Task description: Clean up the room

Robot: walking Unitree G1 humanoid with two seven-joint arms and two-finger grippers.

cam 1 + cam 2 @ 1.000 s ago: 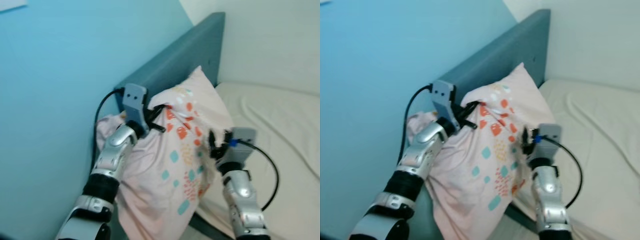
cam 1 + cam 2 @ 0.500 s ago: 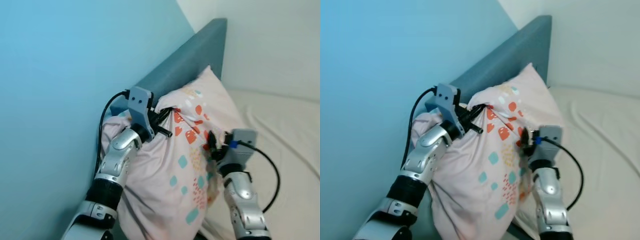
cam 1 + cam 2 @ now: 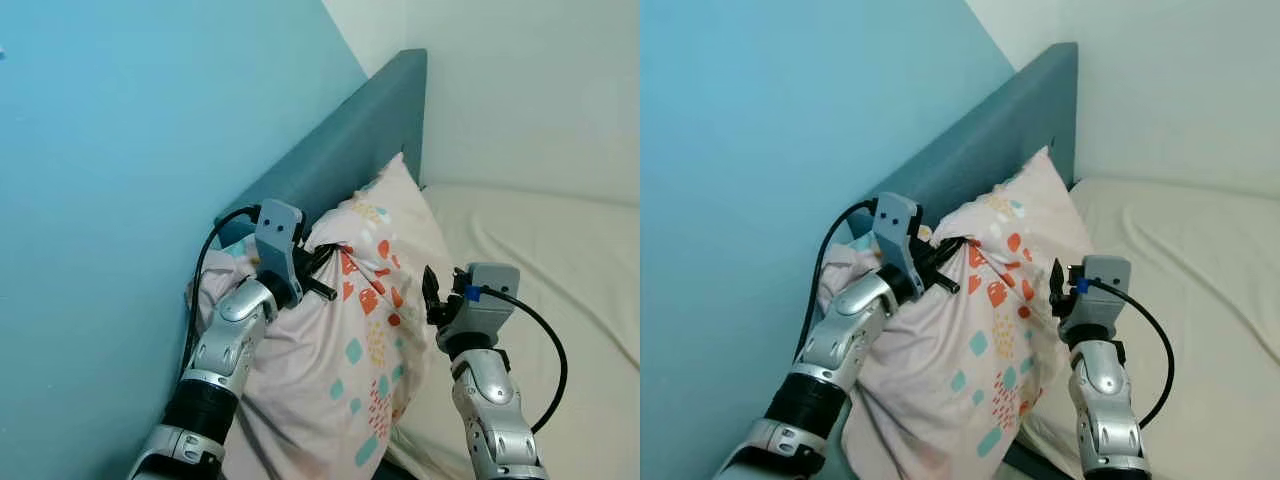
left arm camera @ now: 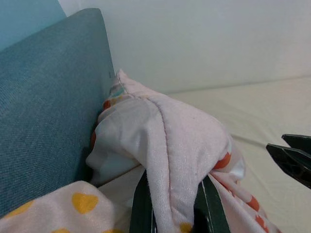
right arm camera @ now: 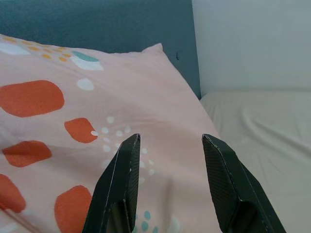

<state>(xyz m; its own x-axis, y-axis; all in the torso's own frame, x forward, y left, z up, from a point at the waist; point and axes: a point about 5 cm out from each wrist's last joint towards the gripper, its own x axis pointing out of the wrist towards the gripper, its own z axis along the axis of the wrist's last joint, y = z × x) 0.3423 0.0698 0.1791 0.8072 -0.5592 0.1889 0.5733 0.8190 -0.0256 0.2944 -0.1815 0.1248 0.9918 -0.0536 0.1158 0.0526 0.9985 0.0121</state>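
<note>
A pale pink pillow with orange and teal spots leans against the teal headboard at the head of the bed. My left gripper is shut on a bunched fold of the pillow's upper edge; the left wrist view shows the fabric pinched between the two black fingers. My right gripper stands open just beside the pillow's right face, its fingers spread with nothing between them and the pillow right ahead.
A cream sheet covers the mattress to the right. A light blue wall rises on the left behind the headboard, and a white wall closes the far side.
My right gripper still stands open, now drawn slightly back from the pillow. The left gripper keeps its hold. The pillow has settled lower against the headboard.
</note>
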